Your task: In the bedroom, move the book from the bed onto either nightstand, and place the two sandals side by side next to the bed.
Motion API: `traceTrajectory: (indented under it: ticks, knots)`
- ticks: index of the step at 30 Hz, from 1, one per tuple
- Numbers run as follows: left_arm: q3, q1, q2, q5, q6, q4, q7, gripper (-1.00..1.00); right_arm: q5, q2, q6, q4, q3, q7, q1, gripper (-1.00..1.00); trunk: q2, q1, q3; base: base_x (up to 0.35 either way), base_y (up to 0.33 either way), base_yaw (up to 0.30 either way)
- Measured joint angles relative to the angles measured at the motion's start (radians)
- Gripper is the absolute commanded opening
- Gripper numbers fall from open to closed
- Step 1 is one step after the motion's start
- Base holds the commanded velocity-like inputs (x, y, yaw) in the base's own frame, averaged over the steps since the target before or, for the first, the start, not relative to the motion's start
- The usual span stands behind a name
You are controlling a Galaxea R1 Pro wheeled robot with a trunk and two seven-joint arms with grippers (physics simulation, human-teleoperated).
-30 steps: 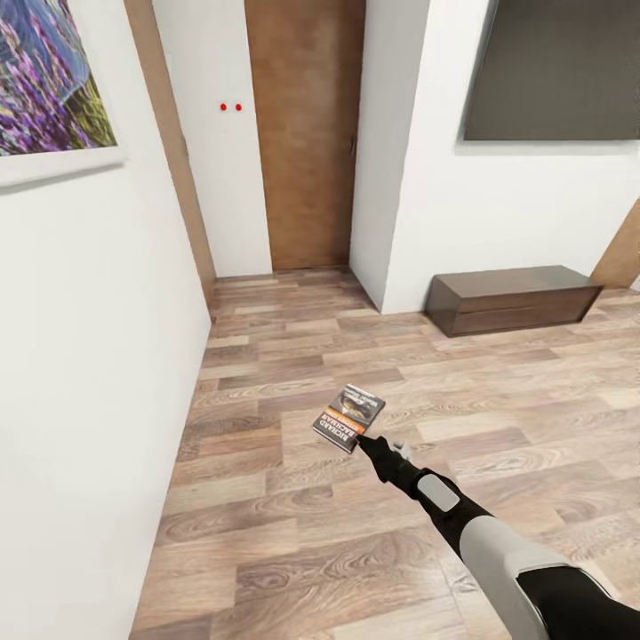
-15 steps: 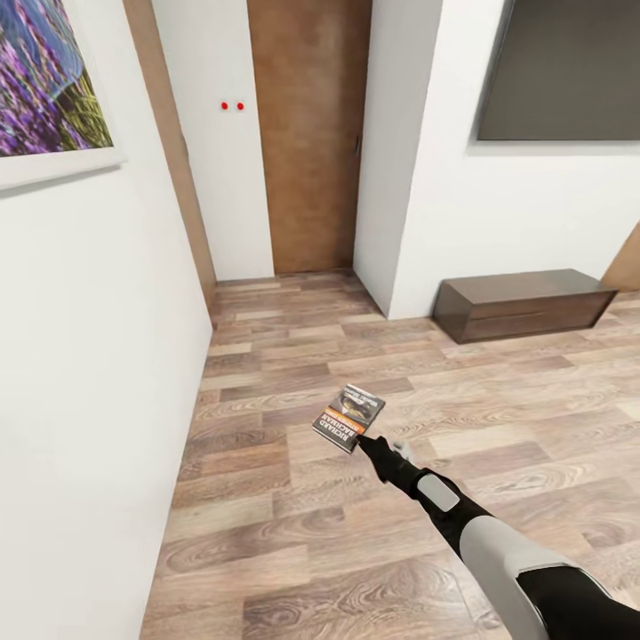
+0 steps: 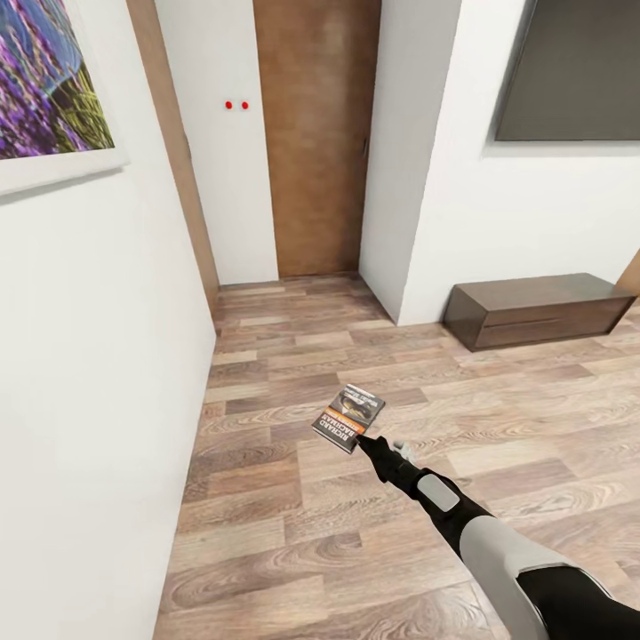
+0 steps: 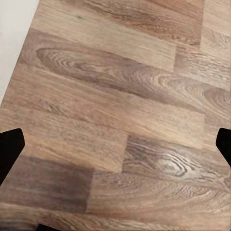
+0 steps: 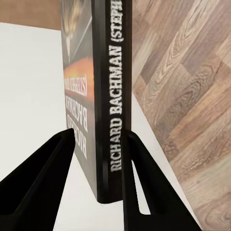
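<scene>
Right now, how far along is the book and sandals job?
Done: the book is off the bed, clamped in the right gripper above the wood floor. In hand: carrying it with the long low cabinet still ahead on the right. Left: setting it on a nightstand and pairing both sandals by the bed.

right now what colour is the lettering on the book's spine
White on black, clearest in the right wrist view: book.
</scene>
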Motion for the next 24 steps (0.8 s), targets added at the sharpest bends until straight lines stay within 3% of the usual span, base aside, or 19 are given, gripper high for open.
traceTrajectory:
  ticks: [6, 24]
  knots:
    - [0.000, 0.000, 0.000, 0.000, 0.000, 0.000, 0.000, 1.00, 0.000, 0.000, 0.000, 0.000, 0.000, 0.000, 0.000, -1.00, 0.000, 0.000, 0.000, 0.234, 0.139, -0.076]
    - [0.000, 0.000, 0.000, -0.001, 0.001, 0.000, 0.000, 1.00, 0.000, 0.001, 0.000, 0.000, 0.000, 0.000, 0.000, -1.00, 0.000, 0.000, -0.002, 0.235, 0.085, -0.231]
